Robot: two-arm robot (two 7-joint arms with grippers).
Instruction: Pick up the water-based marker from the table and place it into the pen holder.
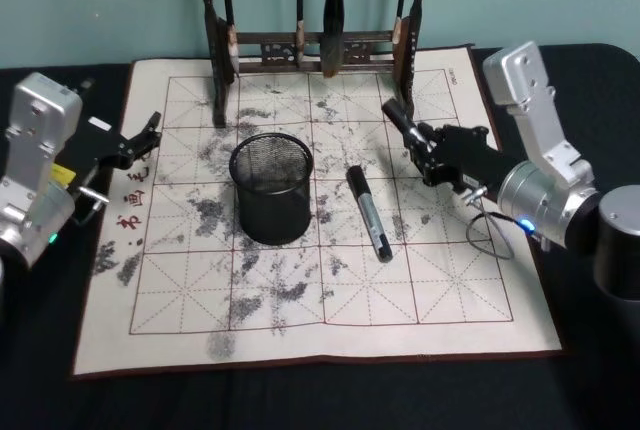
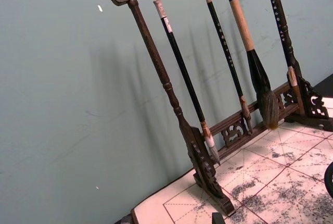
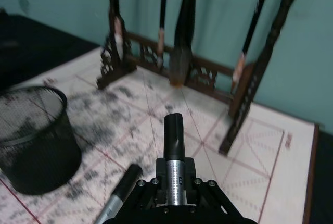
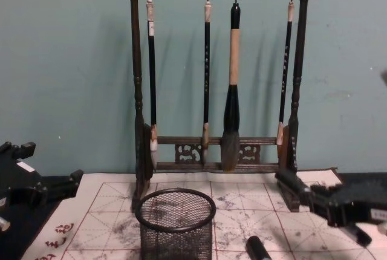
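Marker point(image 3: 173, 135) in right gripper point(image 3: 175, 183) (tail hidden), left gripper point(image 1: 146, 136) parked, holder point(image 3: 36, 148) cropped

Ahead of me, a tall dark wooden rack with carved dragon-head ends point(image 4: 138, 91) stands at the far edge of a white red-gridded practice mat point(image 1: 450, 280) smudged with grey ink. Four calligraphy brushes point(image 4: 233, 48) hang from it. The mat lies across the middle of the black desk point(image 1: 300, 400).

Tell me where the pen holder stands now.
In the head view the pen holder stands upright near the middle of the mat, before the brush rack, a marker lying just to its right.
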